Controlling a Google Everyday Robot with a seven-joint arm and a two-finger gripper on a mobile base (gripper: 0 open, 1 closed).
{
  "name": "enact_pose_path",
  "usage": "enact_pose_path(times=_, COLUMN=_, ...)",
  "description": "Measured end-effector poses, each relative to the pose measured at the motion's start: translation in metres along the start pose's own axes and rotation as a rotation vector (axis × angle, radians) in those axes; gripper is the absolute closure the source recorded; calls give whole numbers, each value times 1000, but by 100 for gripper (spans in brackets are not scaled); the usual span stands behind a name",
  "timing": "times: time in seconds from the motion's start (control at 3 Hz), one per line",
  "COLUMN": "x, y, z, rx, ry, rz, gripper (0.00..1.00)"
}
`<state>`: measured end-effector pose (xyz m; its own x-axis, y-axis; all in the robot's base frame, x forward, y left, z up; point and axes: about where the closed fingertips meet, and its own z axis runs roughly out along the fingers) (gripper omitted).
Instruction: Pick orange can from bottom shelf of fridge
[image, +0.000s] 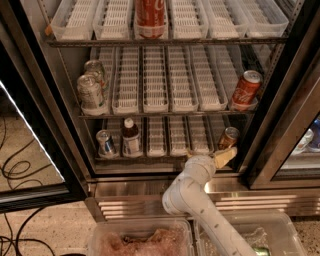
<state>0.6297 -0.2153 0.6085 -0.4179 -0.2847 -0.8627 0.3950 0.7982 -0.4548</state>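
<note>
The gripper is seen at the front of the bottom shelf, just beside the orange can. How far it is opened cannot be told.

Arm, white, jointed: is stretching up from the lower right edge, bending at a rounded elbow, then angling up and rightward. Gripper, pale yellow: is sitting at the arm's tip, right of centre, pointing up-right.
</note>
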Motion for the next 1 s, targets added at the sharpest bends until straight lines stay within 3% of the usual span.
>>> enact_pose_path(times=0.33, x=5, y=-2, z=3, rx=30, ry=36, rz=-2, gripper=0)
enact_pose_path(times=1.0, x=1, y=-4, z=5, rx=60, ry=45, rz=6, gripper=0)
